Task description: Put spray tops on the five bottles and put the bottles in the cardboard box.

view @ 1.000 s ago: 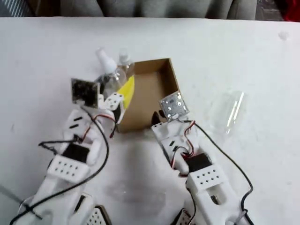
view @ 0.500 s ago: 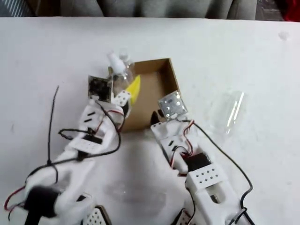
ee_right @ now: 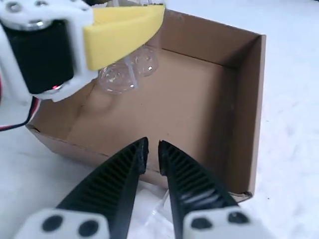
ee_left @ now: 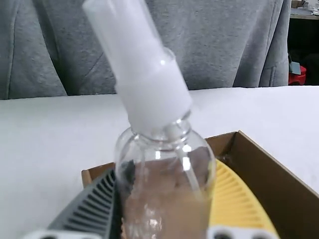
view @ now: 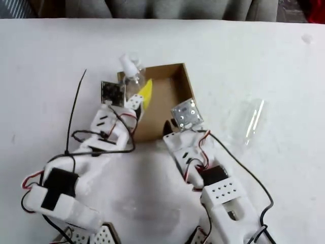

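A clear bottle (ee_left: pixel 164 199) with a white spray top (ee_left: pixel 137 64) stands tilted between the grey and yellow fingers of my left gripper (ee_left: pixel 164 174), which is shut on it. In the high view this bottle (view: pixel 133 79) is at the left wall of the cardboard box (view: pixel 165 94). The right wrist view shows two round clear bottle bases (ee_right: pixel 113 75) side by side inside the box (ee_right: pixel 209 89), below the yellow finger (ee_right: pixel 124 30). My right gripper (ee_right: pixel 152 147) is shut on nothing at the box's near wall. An uncapped clear bottle (view: pixel 246 122) lies on the table to the right.
The white table (view: pixel 244 56) has open room behind and to the right of the box. The right arm's body (view: pixel 213 183) lies in front of the box, and loose black cables (view: pixel 76 101) stick up by the left arm.
The left arm has swung right and forward, carrying the capped bottle from beside the box to over its left wall. The right arm has kept still.
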`<state>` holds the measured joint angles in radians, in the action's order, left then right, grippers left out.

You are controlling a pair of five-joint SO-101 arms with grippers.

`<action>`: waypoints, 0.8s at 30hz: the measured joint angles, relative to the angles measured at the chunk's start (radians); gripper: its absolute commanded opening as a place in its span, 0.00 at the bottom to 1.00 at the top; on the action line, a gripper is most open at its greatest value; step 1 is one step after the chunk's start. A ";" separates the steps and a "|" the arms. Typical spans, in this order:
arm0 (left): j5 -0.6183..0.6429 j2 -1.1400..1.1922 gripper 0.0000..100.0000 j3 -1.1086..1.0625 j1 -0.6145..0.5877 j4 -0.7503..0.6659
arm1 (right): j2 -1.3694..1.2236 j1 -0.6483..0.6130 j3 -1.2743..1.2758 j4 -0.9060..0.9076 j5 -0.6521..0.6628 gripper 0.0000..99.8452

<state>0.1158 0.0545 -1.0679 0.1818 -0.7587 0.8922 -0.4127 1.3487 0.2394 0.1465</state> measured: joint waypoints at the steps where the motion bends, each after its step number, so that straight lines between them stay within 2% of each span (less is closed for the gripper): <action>1: 0.000 0.011 0.02 0.008 -0.002 0.000 | 0.000 0.000 0.000 0.000 0.000 0.01; 13: -0.002 0.153 0.02 0.092 -0.006 0.000 | 0.000 0.000 0.000 0.000 0.000 0.01; 24: -0.002 0.178 0.02 0.094 -0.006 0.000 | 0.000 0.000 0.000 0.000 0.000 0.01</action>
<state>0.1143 0.2325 -0.9743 0.1757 -0.7587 0.8922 -0.4127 1.3487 0.2394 0.1465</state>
